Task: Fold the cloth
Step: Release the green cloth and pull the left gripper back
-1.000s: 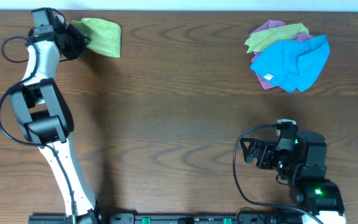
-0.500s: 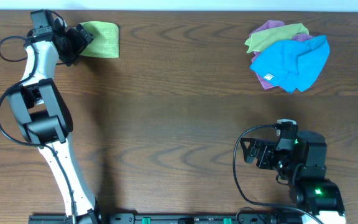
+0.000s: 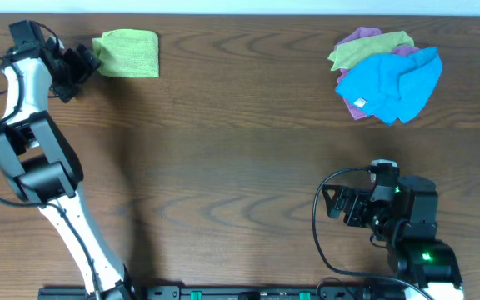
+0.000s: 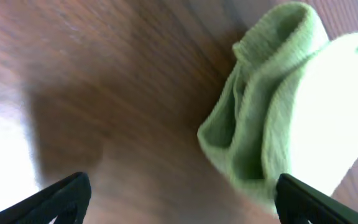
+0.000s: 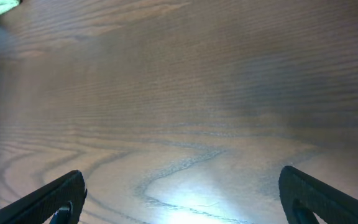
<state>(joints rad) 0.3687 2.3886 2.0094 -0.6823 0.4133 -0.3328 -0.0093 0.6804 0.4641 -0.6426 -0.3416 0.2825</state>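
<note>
A folded green cloth [image 3: 128,54] lies flat at the table's far left. My left gripper [image 3: 84,64] is just left of it, open, with nothing between its fingers. In the left wrist view the cloth [image 4: 278,106] shows its folded layers ahead and to the right of the left gripper [image 4: 179,202], whose dark fingertips [image 4: 67,193] stand wide apart over bare wood. My right gripper [image 3: 330,202] rests open near the front right, away from any cloth; in its wrist view the right gripper [image 5: 182,196] has only table between its fingertips [image 5: 61,196].
A pile of loose cloths, a blue one [image 3: 390,83] on top of a yellow-green one [image 3: 369,46] and a purple one [image 3: 358,35], lies at the back right. The table's far edge runs just behind both cloth spots.
My left gripper has opened, let go of the green cloth and drawn back to the left. The cloth now lies flat. The right arm has not moved.
</note>
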